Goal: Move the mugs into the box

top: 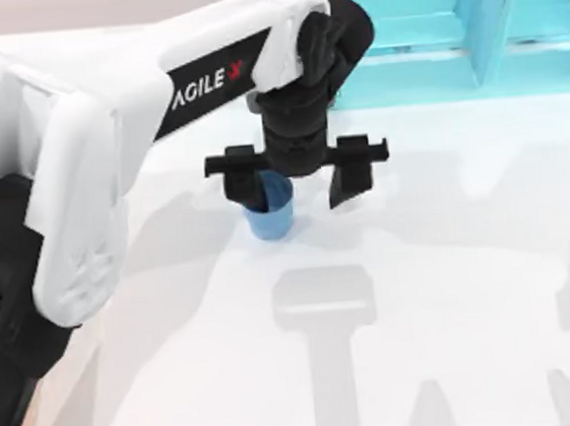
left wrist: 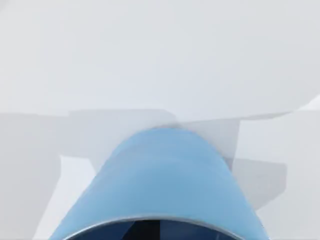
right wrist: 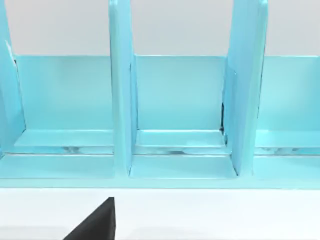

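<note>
The left arm reaches across the white table (top: 449, 289) from the left side, its left gripper (top: 298, 187) hanging over the blue mug (top: 268, 214) near the table's middle. The jaws are spread wide; one finger (top: 244, 185) dips at the mug's rim, the other (top: 347, 180) stands well apart to its right, gripping nothing. The left wrist view looks along the mug's blue side. A turquoise shelf unit (top: 448, 23) stands at the far edge, seen close in the right wrist view.
</note>
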### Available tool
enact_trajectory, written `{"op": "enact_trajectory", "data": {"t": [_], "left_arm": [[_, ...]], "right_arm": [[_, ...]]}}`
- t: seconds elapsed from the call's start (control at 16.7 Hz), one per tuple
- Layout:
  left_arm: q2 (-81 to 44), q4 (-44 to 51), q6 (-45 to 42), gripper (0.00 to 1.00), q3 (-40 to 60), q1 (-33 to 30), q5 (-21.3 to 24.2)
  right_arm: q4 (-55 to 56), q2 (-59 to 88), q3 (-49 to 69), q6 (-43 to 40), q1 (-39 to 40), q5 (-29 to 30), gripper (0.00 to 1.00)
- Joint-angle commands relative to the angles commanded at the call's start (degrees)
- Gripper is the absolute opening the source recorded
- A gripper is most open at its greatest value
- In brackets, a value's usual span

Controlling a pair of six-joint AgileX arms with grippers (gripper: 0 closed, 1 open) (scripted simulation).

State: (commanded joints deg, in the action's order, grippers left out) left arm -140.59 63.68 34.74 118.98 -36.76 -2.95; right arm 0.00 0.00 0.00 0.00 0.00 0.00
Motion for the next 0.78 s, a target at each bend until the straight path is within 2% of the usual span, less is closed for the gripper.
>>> {"op": "enact_trajectory", "data": {"t": [0.42,0.78], "left_arm": [[0.0,0.0,0.0,0.02,0.0,0.0,0.0],[0.0,0.0,0.0,0.00,0.0,0.0,0.0]], "right_arm": [[0.0,0.0,0.0,0.0,0.0,0.0,1.00],[0.0,0.0,0.0,0.0,0.0,0.0,1.00]]}}
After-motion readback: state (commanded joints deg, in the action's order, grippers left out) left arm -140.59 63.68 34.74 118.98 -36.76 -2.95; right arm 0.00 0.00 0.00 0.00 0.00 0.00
